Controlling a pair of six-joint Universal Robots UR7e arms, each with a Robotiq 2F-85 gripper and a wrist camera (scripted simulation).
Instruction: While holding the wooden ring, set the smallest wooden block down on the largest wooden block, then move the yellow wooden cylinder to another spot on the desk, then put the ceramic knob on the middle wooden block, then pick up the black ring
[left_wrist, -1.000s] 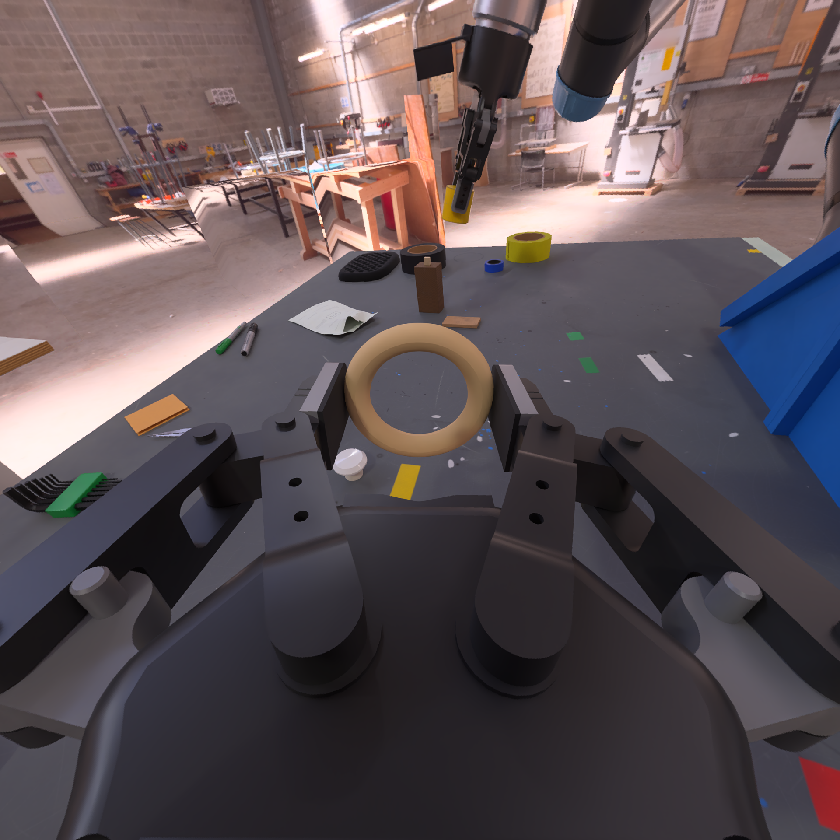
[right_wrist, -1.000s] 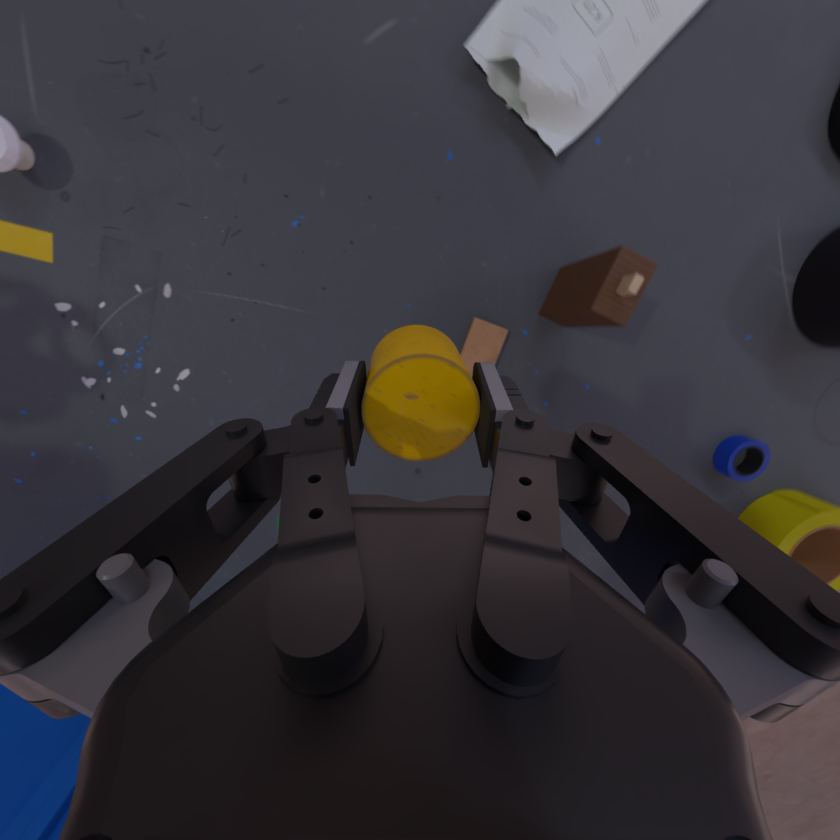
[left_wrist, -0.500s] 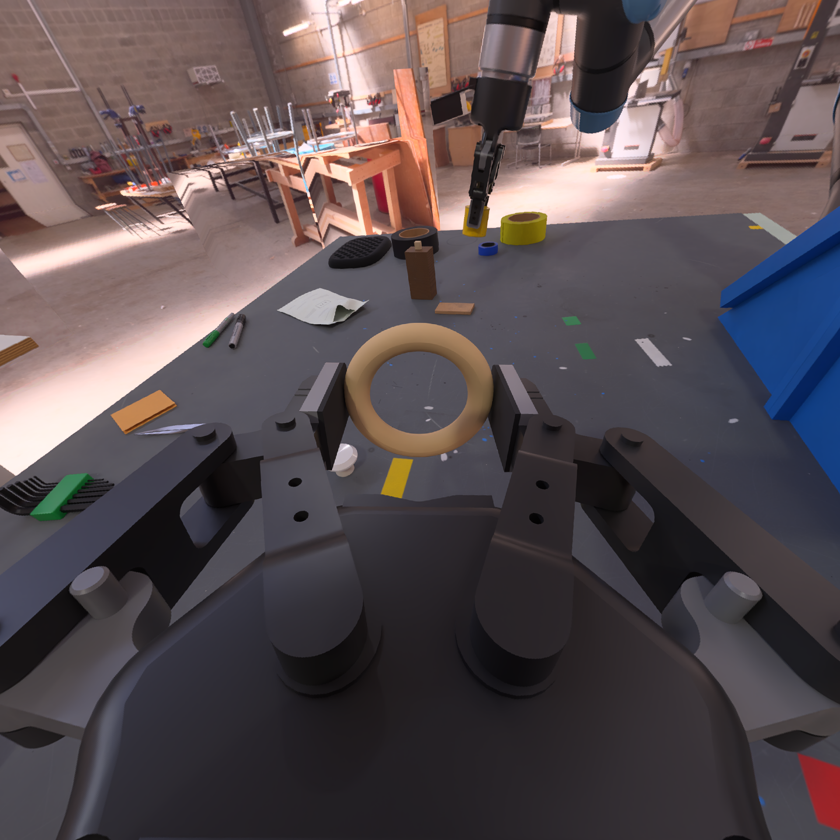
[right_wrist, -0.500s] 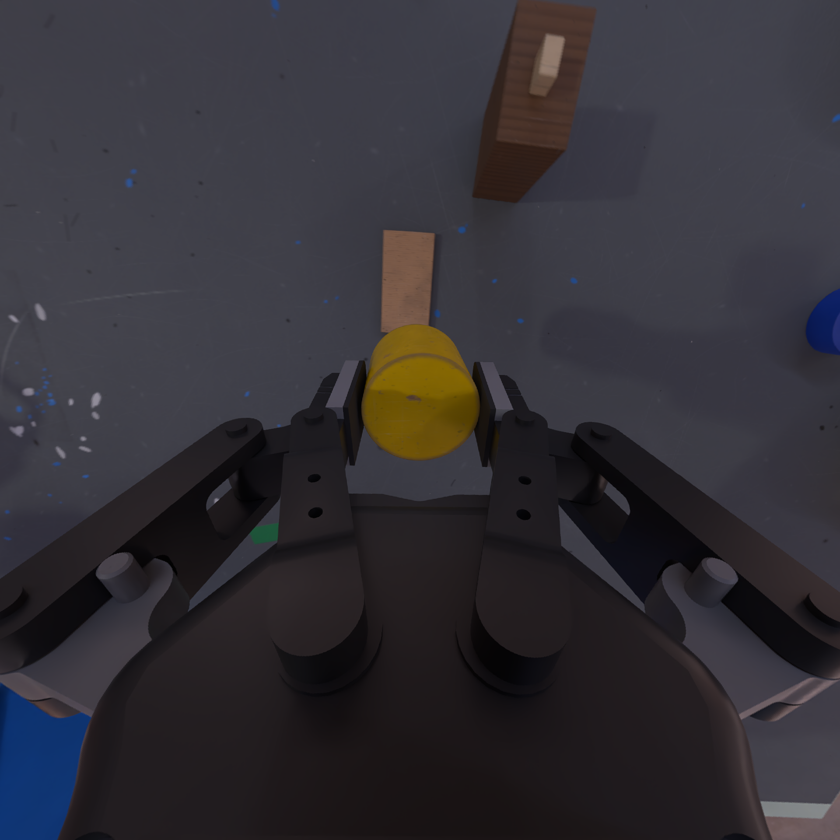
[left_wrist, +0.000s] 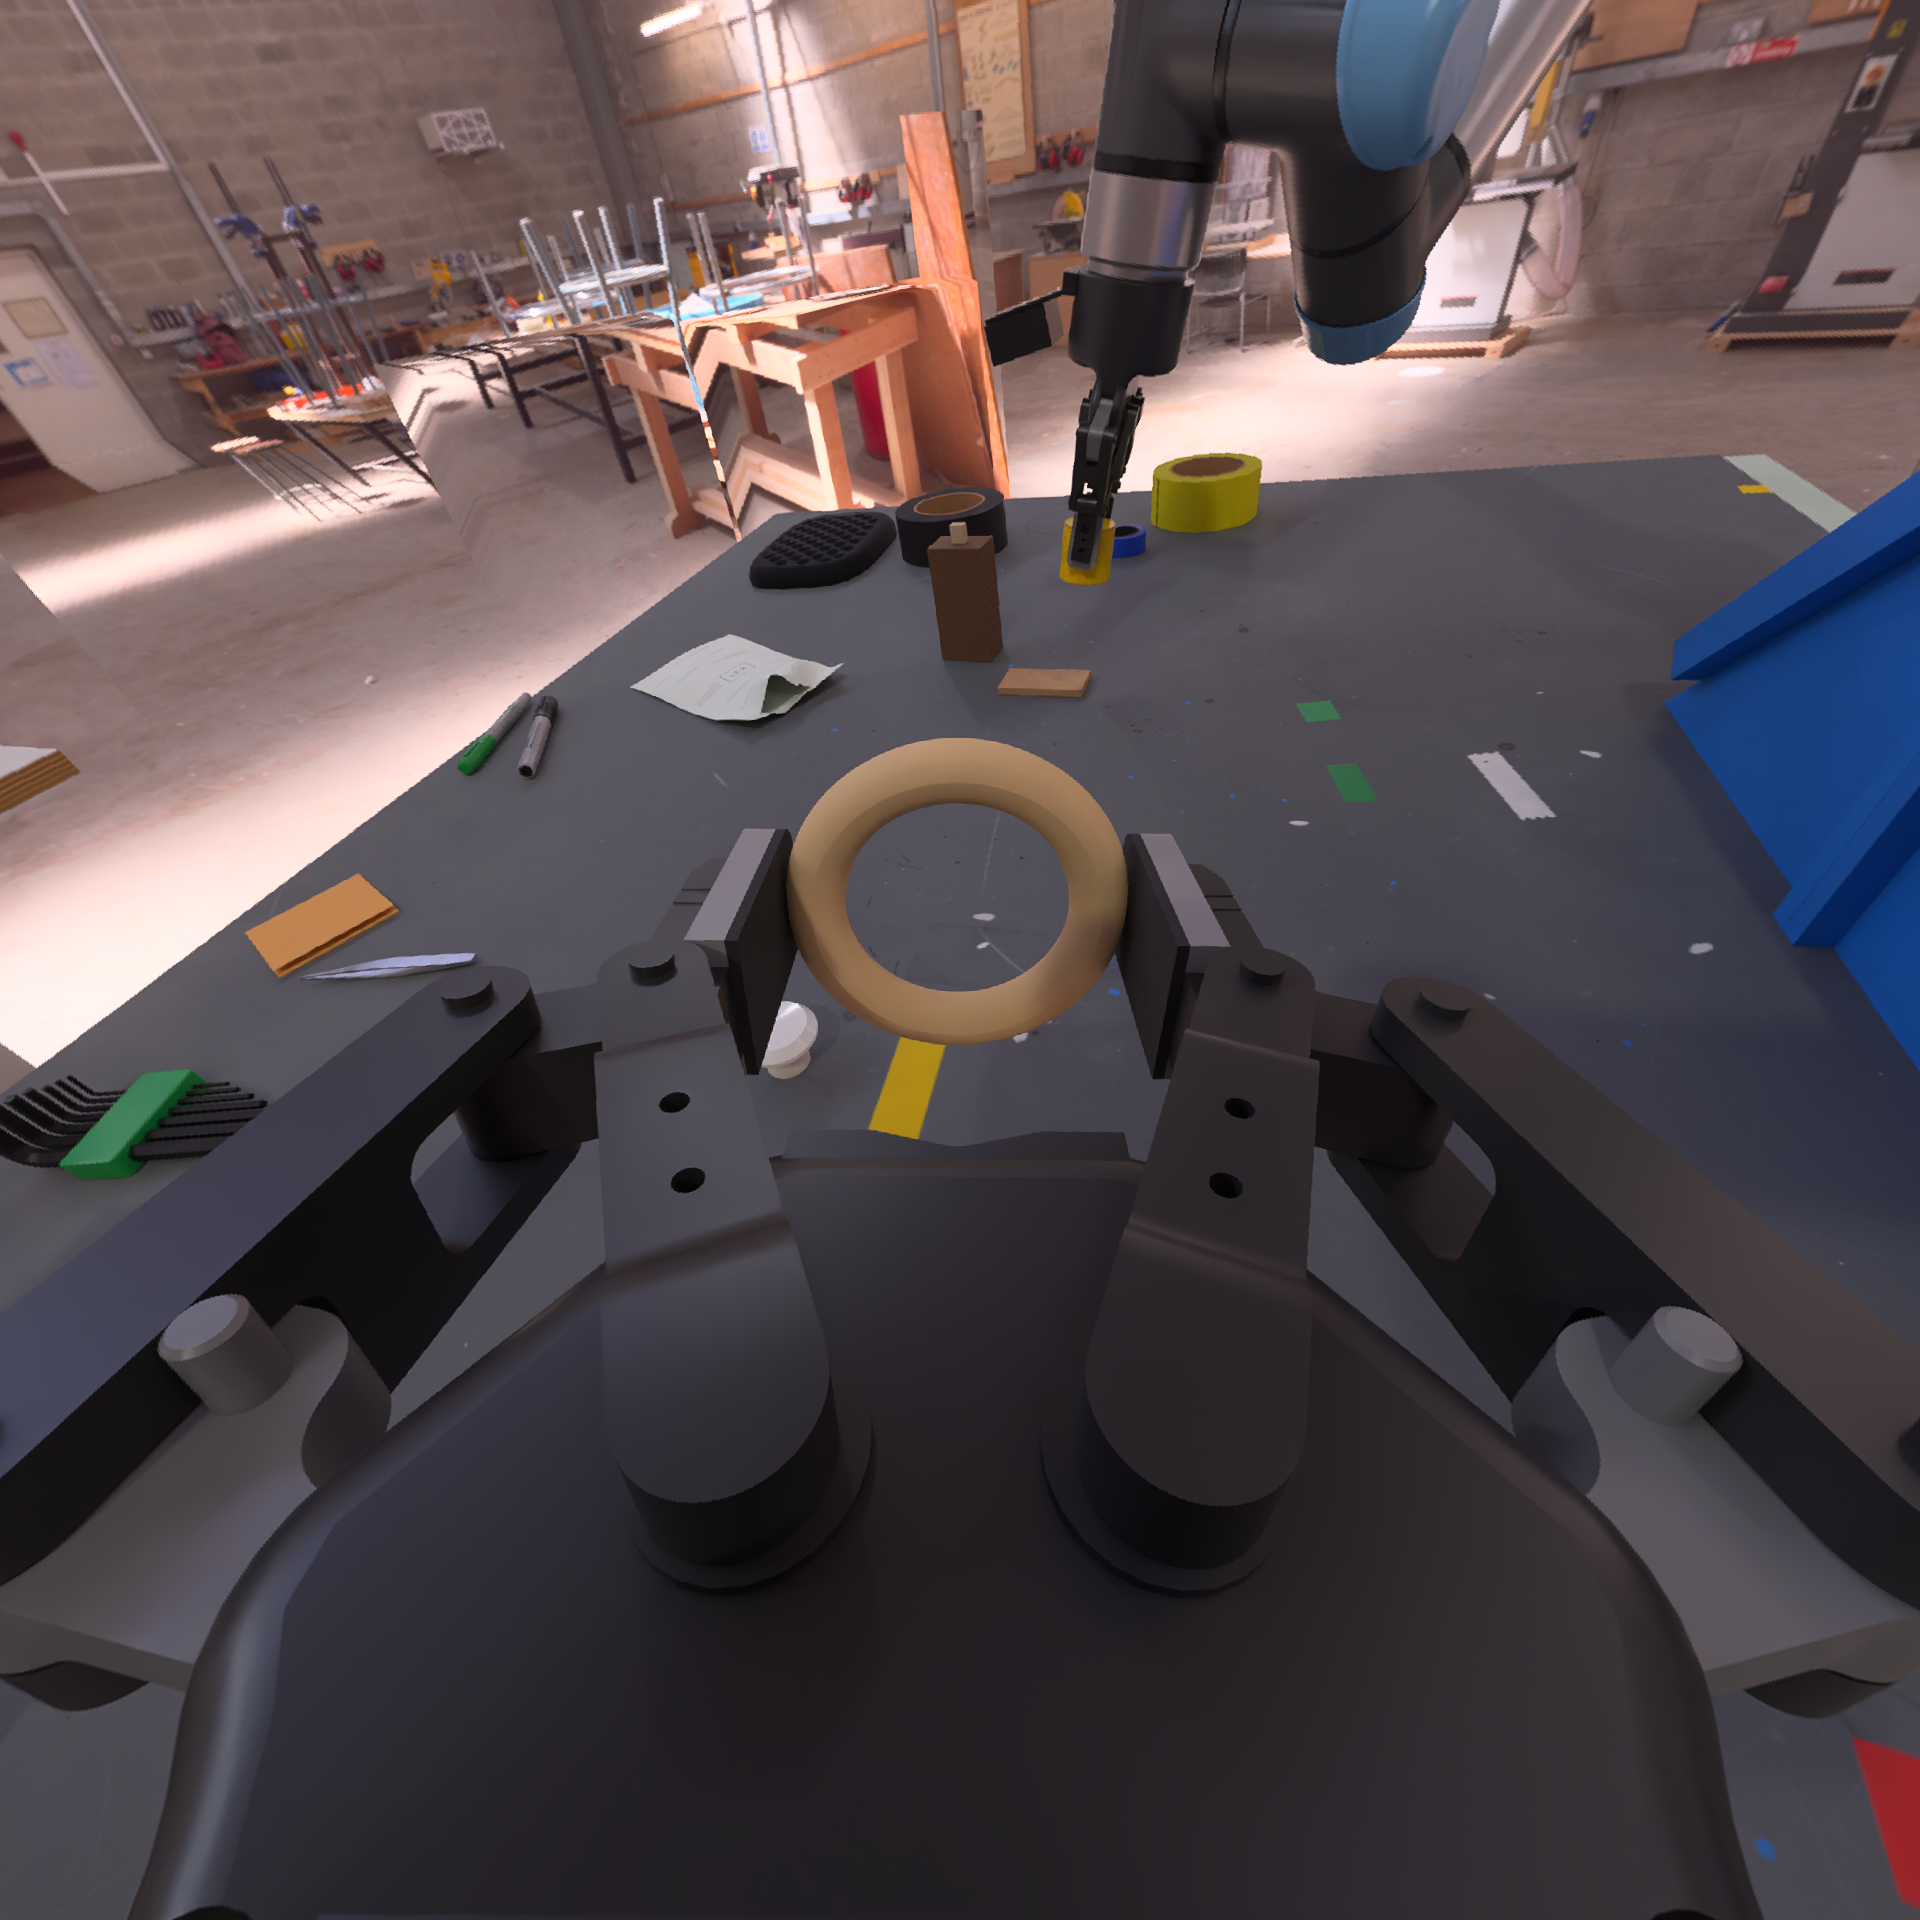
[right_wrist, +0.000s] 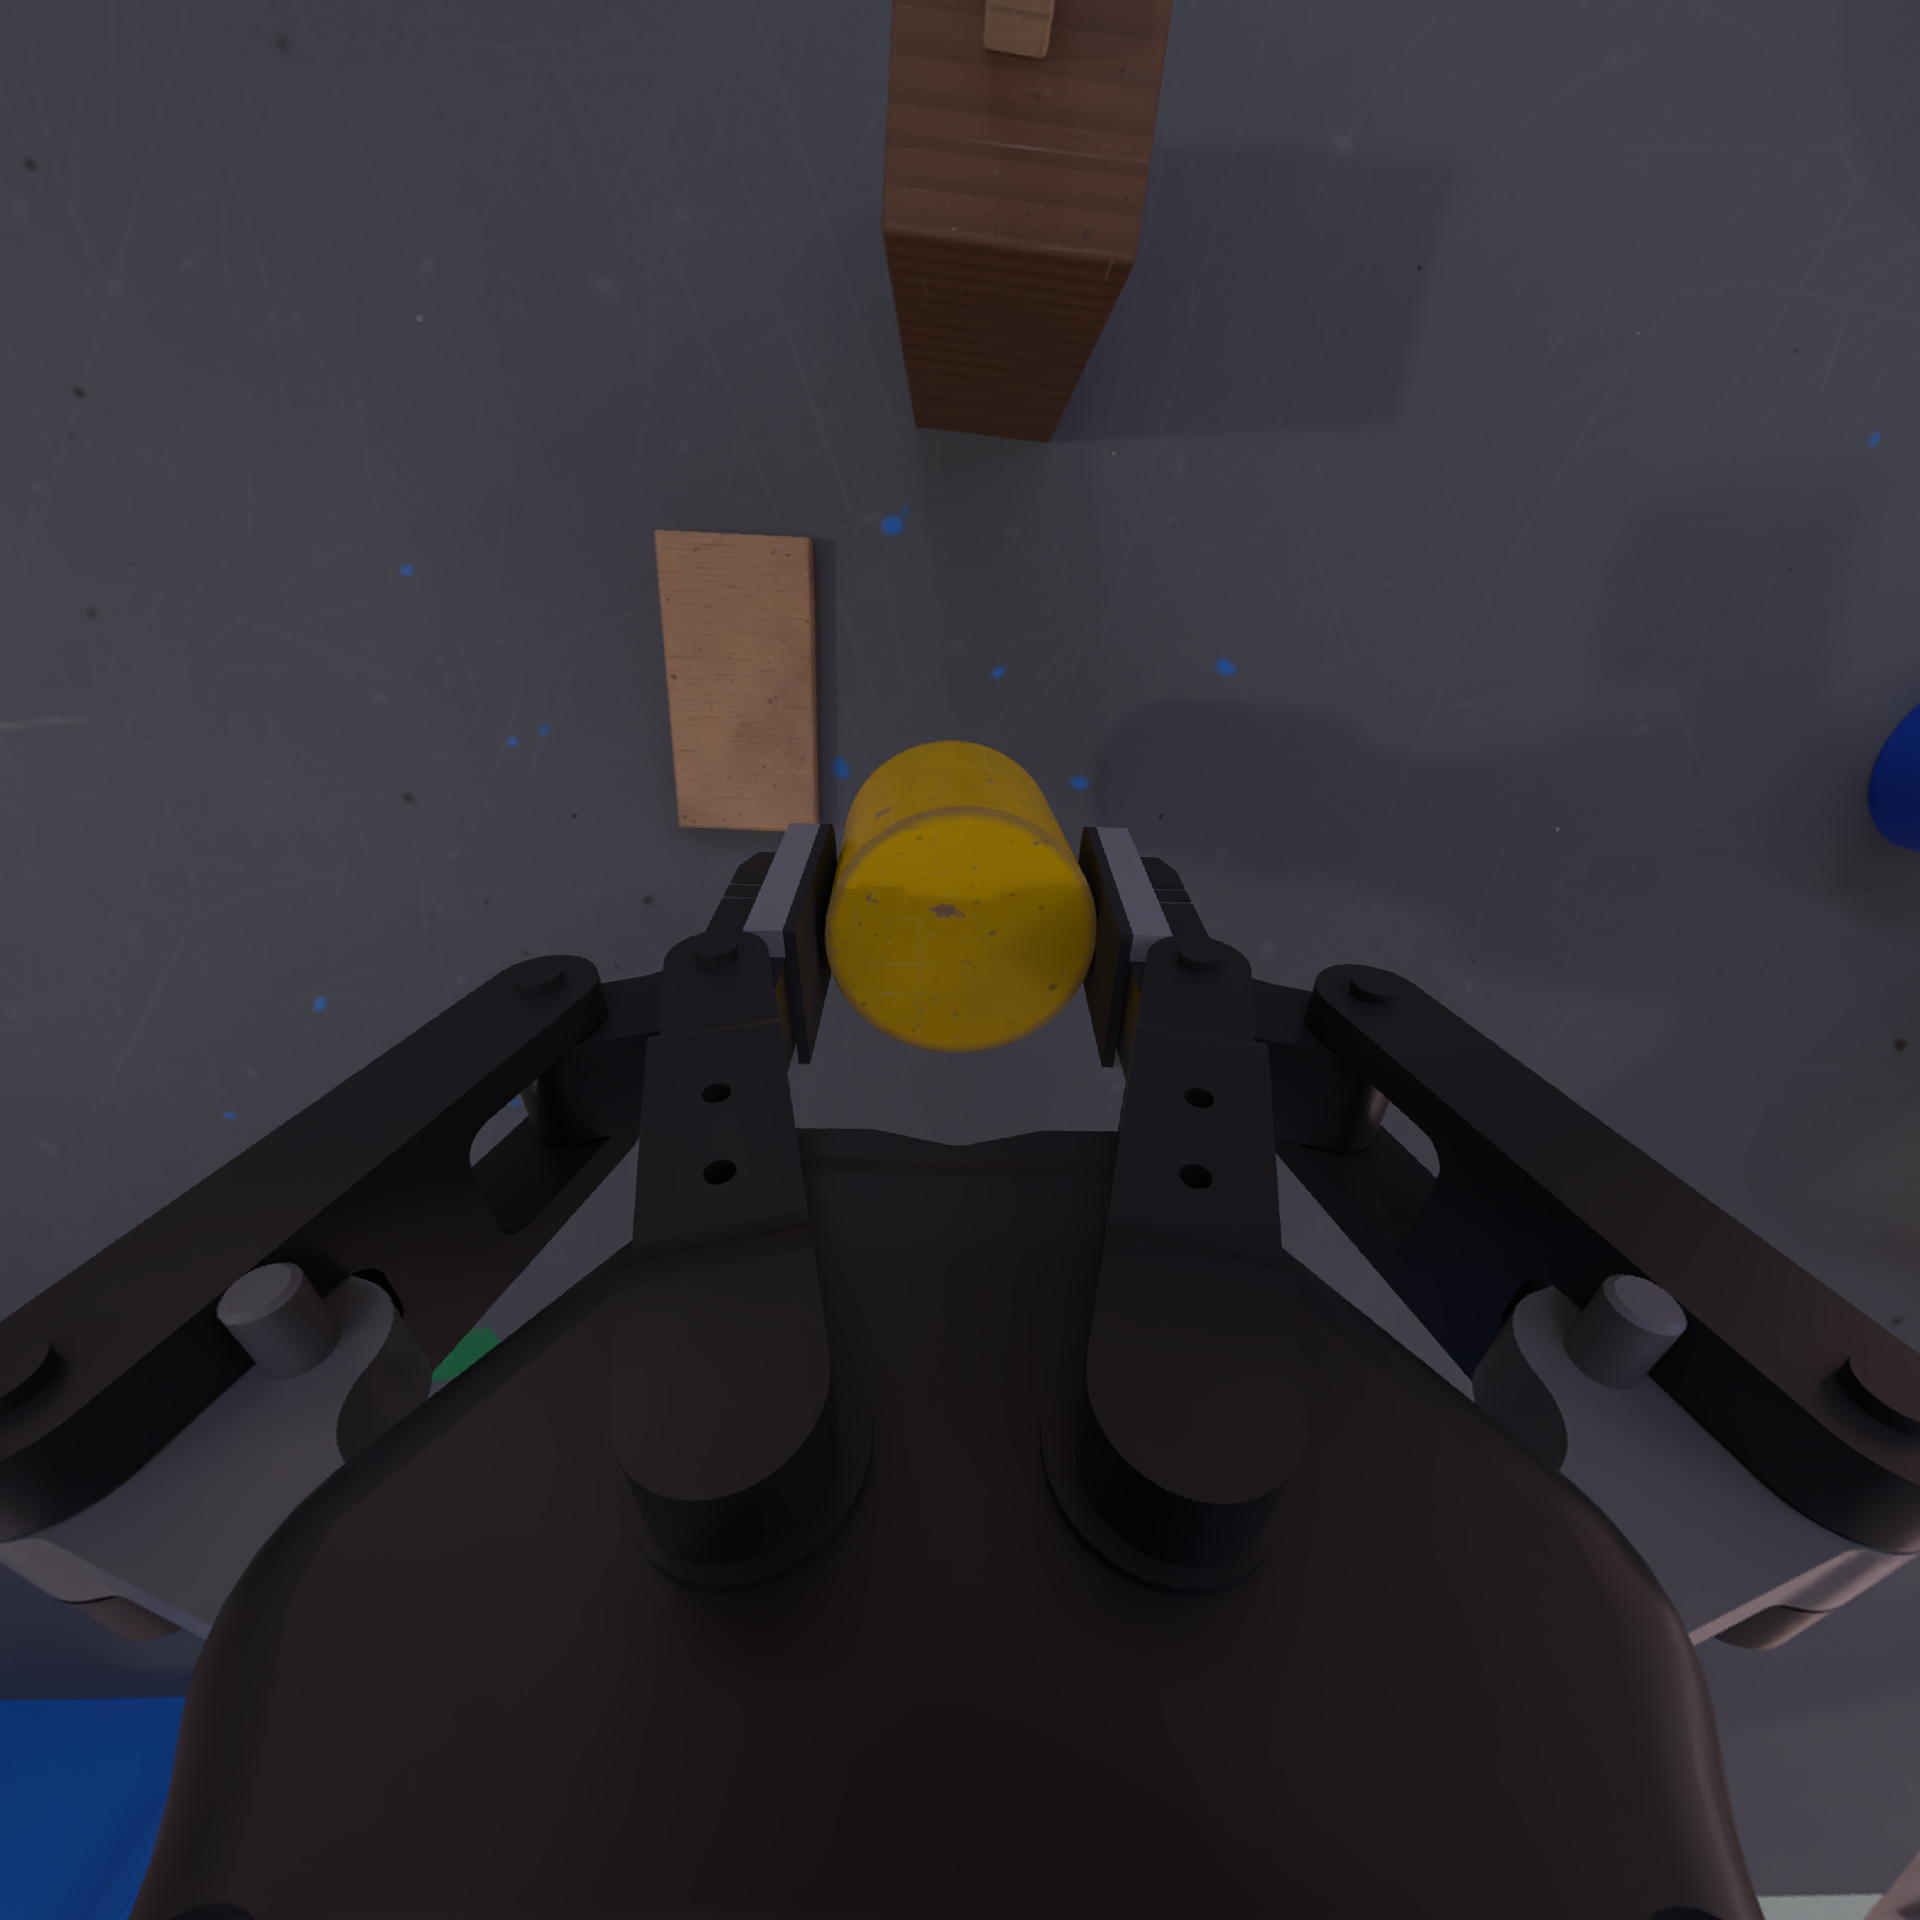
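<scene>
Tan wooden ring (left_wrist: 956, 890) sits clamped between the left gripper (left_wrist: 956, 935) pads above the dark desk (left_wrist: 1455, 644); far off, the yellow wooden cylinder (left_wrist: 1086, 553) looks at or just above the desk, contact unclear. Right gripper (right_wrist: 958, 925) grips that cylinder, axis along the fingers; its underside is hidden.

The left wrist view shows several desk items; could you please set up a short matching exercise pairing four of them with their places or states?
Things:
1. wooden ring
2. yellow wooden cylinder
3. ceramic knob
4. smallest wooden block

Places or states:
A. on top of the tall dark block
B. gripped by the right gripper
C. on the desk beside a yellow tape strip
D. gripped by the left gripper

Pairs: 1-D, 2-B, 3-C, 4-A
</scene>
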